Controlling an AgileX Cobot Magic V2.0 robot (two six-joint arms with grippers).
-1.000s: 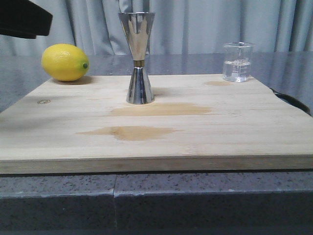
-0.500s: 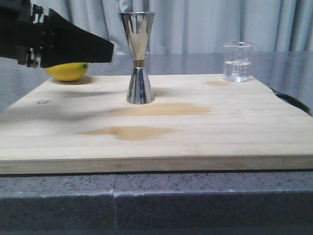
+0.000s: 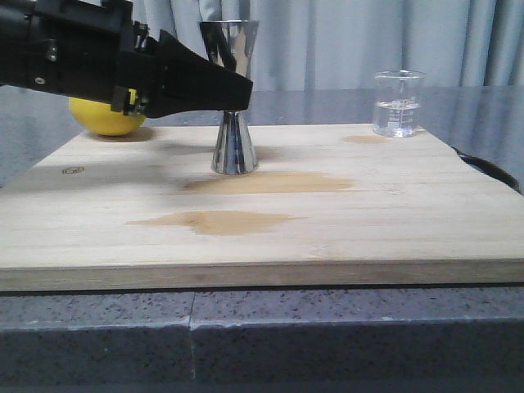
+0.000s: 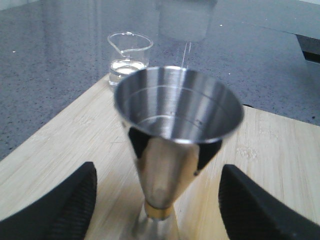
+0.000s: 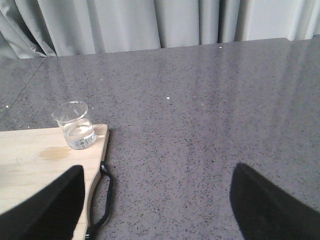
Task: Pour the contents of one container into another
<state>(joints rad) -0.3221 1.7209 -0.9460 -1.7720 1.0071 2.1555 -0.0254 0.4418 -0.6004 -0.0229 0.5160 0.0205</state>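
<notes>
The left gripper has swept in from the upper left of the front frame and now reaches the jigger at centre, its black body covering the top of the lemon. The jigger stands upright on the board, just above the upper of two damp stains. The beaker sits at the board's far right corner, upper right of frame, with a little clear liquid in it, untouched.

This looks like the opening step: the left arm reaching to grasp the jigger before any pour. Next, I'd judge, the fingers must close on the jigger's narrow waist without tipping it.

The left wrist view gives what the front cannot: the fingers are spread wide, one each side of the jigger, neither touching it, and the cup is seemingly empty.

The right wrist view shows the right gripper also wide open, holding nothing, well apart from the beaker at the left of that frame, and a black handle at the board's edge. That arm never appears in front.
</notes>
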